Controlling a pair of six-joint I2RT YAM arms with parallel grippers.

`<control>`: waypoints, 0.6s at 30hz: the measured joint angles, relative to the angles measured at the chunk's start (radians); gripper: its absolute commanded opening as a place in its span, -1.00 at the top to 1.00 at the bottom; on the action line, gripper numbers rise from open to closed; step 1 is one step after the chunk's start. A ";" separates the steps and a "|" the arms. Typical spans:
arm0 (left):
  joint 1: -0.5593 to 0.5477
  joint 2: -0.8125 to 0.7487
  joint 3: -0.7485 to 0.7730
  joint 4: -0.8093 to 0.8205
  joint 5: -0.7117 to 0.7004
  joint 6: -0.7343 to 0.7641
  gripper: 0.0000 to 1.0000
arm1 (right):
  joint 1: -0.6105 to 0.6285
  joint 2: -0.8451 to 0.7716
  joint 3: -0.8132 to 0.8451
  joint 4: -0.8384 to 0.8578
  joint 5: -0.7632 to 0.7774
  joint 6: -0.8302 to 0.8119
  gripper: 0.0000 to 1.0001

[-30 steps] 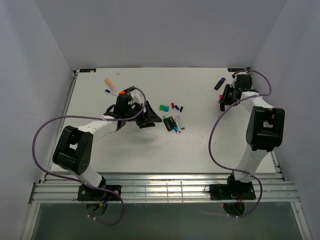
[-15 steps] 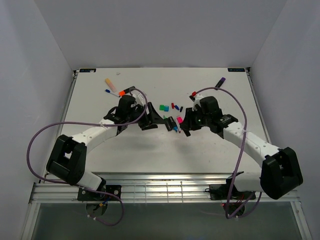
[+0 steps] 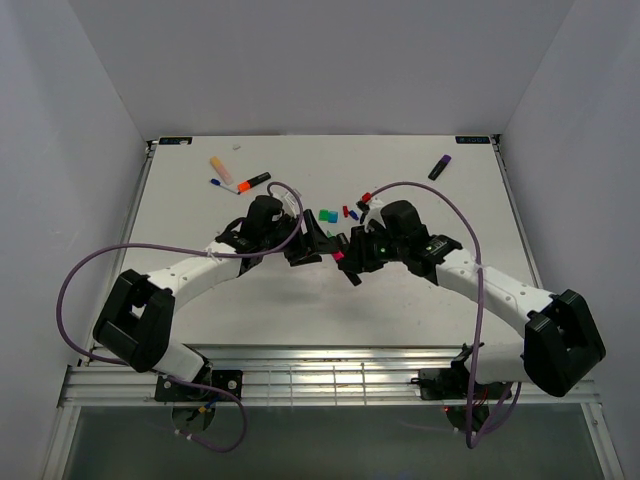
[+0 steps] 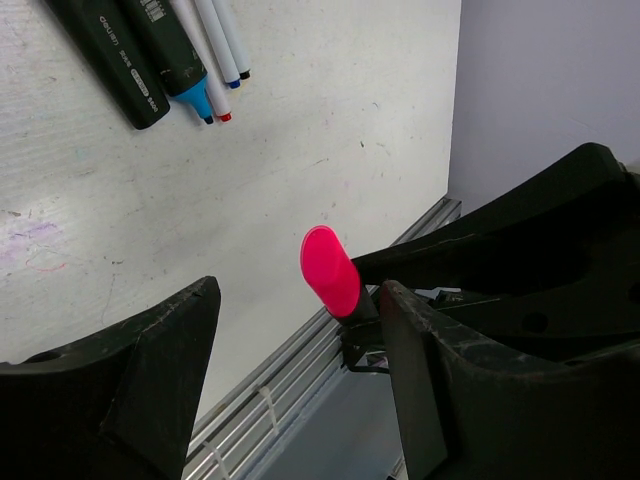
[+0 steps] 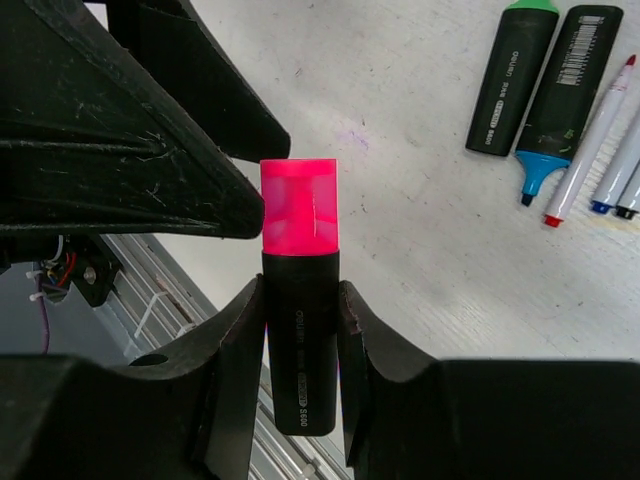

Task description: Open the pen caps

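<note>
- Underneath everything, the counter [image 3: 200, 290]: white, carrying the loose pens and caps. Both arms meet above its middle.
- From the right, the right end effector [image 5: 300, 300]: pressed onto the black barrel of the pink highlighter [image 5: 300, 385]. It grips low, so the capped end juts free toward the other arm.
- Opposite it, the left end effector [image 4: 300, 320]: fingers spread and nothing held. It looks lined up to close on the cap while the right arm braces the barrel against the pull.
- Off the counter, the pink highlighter itself: held by the right end effector, cap on.
- At the far side, the orange-capped highlighter [image 3: 255, 181] and the purple-capped highlighter [image 3: 439, 167]: lying well apart, caps on, apparently awaiting their turn.
- Near both end effectors, the opened pens [image 5: 555, 80]: two black highlighters and some thin pens side by side, one with a bare blue tip.
- On the barrel's end, the pink cap [image 4: 330, 268]: between the spread left fingers, with no contact evident.
- Beyond the opened pens, the loose caps [image 3: 326, 215]: green, blue and red.
</note>
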 measured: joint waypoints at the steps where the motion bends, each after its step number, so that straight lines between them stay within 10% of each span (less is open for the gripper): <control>1: 0.000 0.000 0.000 0.000 -0.002 0.000 -0.50 | 0.001 0.006 0.000 0.006 -0.006 0.003 0.85; 18: 0.000 0.071 0.000 0.042 0.015 -0.038 -0.06 | 0.014 0.077 0.000 0.100 -0.057 0.037 0.85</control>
